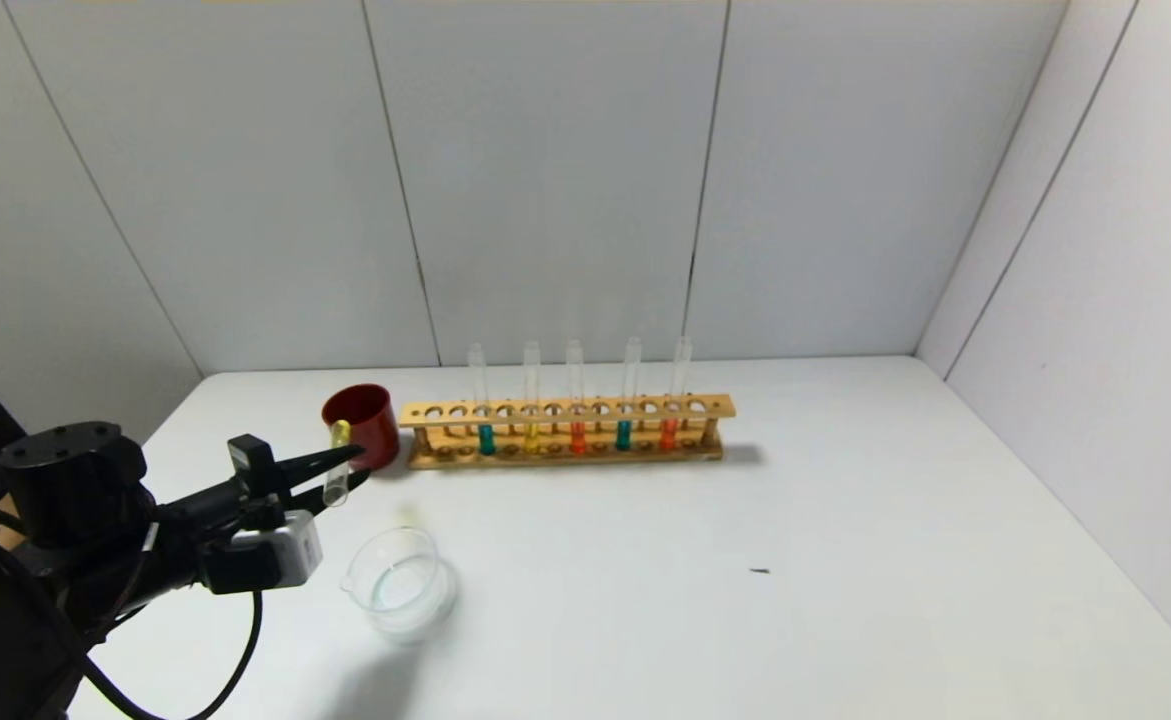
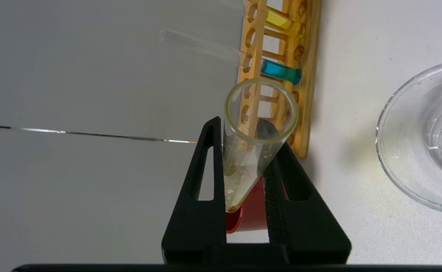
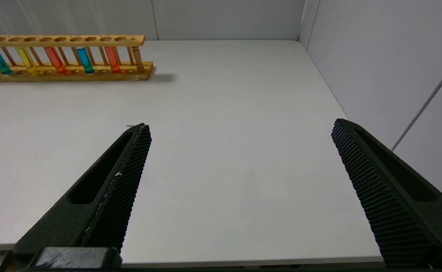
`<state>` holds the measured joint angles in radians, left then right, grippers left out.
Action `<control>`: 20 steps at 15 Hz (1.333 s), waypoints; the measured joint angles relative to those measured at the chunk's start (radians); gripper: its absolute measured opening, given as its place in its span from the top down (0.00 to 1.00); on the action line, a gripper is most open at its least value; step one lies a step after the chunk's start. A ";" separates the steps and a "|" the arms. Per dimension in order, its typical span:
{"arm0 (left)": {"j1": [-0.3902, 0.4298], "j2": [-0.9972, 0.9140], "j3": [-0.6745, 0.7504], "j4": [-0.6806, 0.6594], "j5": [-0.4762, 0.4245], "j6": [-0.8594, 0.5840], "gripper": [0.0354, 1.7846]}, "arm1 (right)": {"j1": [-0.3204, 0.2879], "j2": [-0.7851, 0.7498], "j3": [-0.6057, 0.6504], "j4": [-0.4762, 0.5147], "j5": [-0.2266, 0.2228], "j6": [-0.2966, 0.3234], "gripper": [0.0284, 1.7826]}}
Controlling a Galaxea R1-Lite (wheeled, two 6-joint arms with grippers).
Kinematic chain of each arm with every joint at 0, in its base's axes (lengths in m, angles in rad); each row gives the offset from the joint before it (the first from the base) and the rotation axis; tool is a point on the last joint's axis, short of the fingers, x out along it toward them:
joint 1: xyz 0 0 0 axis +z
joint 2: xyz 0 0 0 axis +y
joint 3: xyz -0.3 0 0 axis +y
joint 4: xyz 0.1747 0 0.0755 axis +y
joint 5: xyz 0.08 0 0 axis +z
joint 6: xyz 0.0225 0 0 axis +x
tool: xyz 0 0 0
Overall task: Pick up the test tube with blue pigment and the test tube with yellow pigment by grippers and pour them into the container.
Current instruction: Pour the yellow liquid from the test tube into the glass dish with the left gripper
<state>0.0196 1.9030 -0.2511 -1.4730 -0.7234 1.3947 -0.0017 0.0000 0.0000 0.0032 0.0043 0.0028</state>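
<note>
My left gripper (image 1: 350, 467) is shut on the test tube with yellow pigment (image 1: 337, 468), held above the table in front of the dark red cup. The tube is tipped, its yellow closed end up and its open mouth down; in the left wrist view (image 2: 260, 113) it looks nearly empty, with yellowish residue. The container (image 1: 400, 585), a clear glass dish, sits below and to the right of the tube's mouth and shows faint teal traces (image 2: 394, 151). Two test tubes with blue pigment (image 1: 486, 438) (image 1: 623, 435) stand in the wooden rack (image 1: 565, 410). My right gripper (image 3: 239, 126) is open and empty over the front right table.
The dark red cup (image 1: 363, 422) stands left of the rack, just behind the held tube. The rack also holds another yellow tube (image 1: 532, 437) and two orange tubes (image 1: 577, 437). Walls close in the table behind and on the right.
</note>
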 joint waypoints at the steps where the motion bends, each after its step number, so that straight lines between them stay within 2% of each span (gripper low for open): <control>1: 0.013 0.004 0.000 -0.001 -0.010 0.007 0.83 | 0.000 0.000 0.000 0.000 0.000 0.000 0.02; 5: 0.039 0.046 -0.026 -0.013 -0.016 0.034 0.83 | 0.000 0.000 0.000 0.000 0.000 0.000 0.02; 20: -0.021 0.134 -0.121 -0.014 -0.014 0.235 0.83 | 0.000 0.000 0.000 0.000 0.000 -0.001 0.02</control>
<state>-0.0013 2.0372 -0.3723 -1.4866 -0.7379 1.6294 -0.0017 0.0000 0.0000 0.0036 0.0038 0.0017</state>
